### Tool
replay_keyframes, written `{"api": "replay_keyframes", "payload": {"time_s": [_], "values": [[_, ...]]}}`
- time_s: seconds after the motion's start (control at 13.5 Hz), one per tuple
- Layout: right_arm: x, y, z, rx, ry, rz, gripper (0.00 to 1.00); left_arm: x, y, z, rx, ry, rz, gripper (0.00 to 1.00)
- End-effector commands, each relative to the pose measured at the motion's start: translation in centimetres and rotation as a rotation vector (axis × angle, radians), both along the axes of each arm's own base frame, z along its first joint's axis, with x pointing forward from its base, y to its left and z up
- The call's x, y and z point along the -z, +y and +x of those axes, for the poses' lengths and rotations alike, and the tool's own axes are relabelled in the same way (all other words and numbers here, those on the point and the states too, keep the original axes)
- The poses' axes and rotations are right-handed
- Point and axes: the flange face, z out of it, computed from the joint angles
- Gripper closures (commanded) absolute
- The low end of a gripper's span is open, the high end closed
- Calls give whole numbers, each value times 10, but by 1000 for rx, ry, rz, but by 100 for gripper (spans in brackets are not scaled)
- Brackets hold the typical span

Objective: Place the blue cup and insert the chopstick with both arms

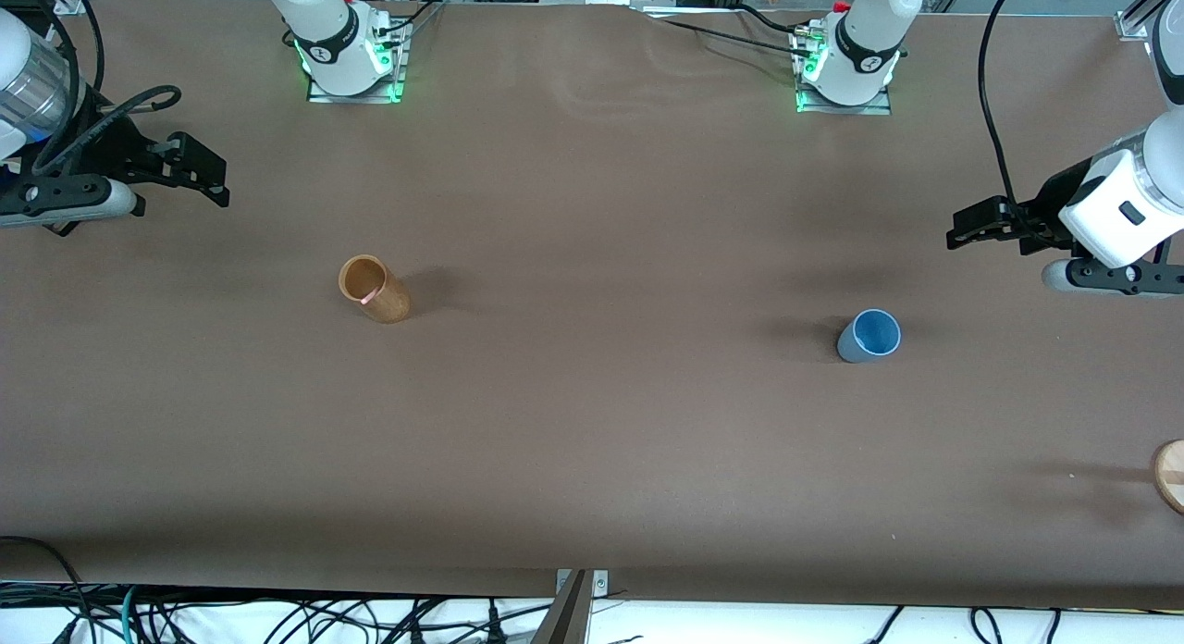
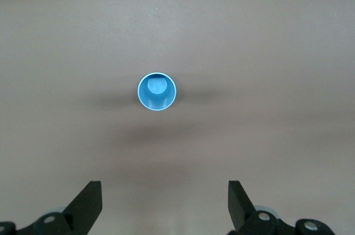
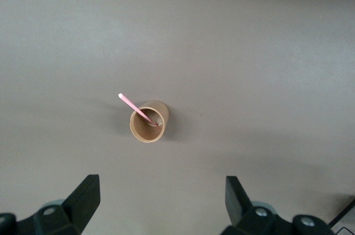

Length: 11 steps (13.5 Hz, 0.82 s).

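Tan wood shows at the table's (image 1: 592, 422) edge toward the left arm's end, a round piece (image 1: 1171, 475) cut off by the frame, so what it is cannot be told. Both arms run out of the front view at its sides, only their bases, wrists and hands showing.

There is one blue cup (image 1: 869, 336), one wooden cup (image 1: 374, 290) and one chopstick (image 3: 137, 108). The blue cup is a small light-blue tumbler, upright, open rim up, toward the left arm's end of the table. The chopstick is thin and pink, leaning in the wooden cup with its pale tip out over the rim; from the front only a pink sliver shows. The cups stand well apart.

The left gripper (image 2: 165, 207) hangs above the table near the blue cup, jaws wide, grasping nothing. The right gripper (image 3: 162, 204) hangs near the wooden cup, likewise spread and empty.
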Motion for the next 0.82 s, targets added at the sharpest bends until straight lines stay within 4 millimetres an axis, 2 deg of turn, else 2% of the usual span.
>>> {"api": "replay_keyframes", "payload": {"time_s": [0.0,0.52,0.74], "values": [[-11,3,0,14,-32,21,0,-2,-3,-1,8,5,-18,0],[-6,-4,5,8,-23,21,0,-2,-2,-1,7,5,-18,0],[4,3,9,-1,-5,17,0,-2,-3,-1,7,5,-19,0]]}}
